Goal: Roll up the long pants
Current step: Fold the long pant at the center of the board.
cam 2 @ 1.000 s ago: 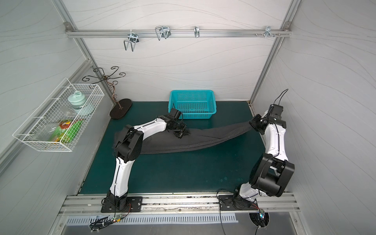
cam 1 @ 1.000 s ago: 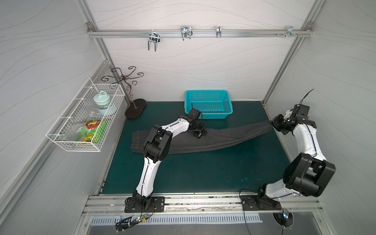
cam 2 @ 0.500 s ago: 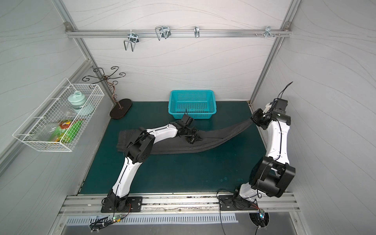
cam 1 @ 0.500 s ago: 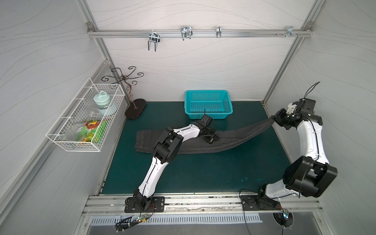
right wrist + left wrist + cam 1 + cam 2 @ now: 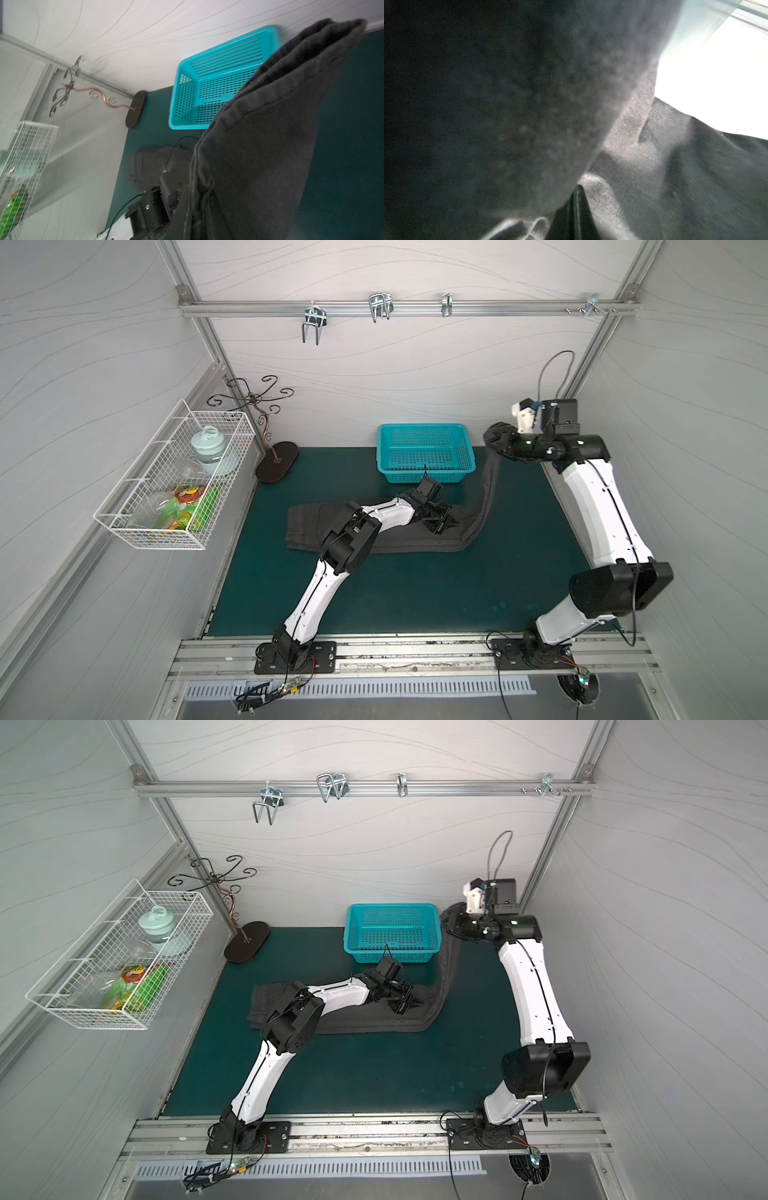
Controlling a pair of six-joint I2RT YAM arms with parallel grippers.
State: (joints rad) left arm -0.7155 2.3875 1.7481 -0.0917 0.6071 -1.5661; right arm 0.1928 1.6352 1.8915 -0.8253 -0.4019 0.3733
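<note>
There are two robot arms (image 5: 318, 599), one with the left end effector (image 5: 441, 524), one with the right end effector (image 5: 504, 445). One pair of long pants (image 5: 415, 541). One green table (image 5: 415, 593). One turquoise basket (image 5: 424, 452). One white wire basket (image 5: 166, 506) holding one pale green jar (image 5: 208, 445). One scrolled metal stand (image 5: 275, 456). Four hooks (image 5: 380, 308) on one rail (image 5: 498, 308).

L pincer (image 5: 441, 524) closed low; R pincer (image 5: 502, 443) clamped high.

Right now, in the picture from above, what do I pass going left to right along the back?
You pass the wire basket → curly stand → blue basket → right fingers pinching the end of the pants.
</note>
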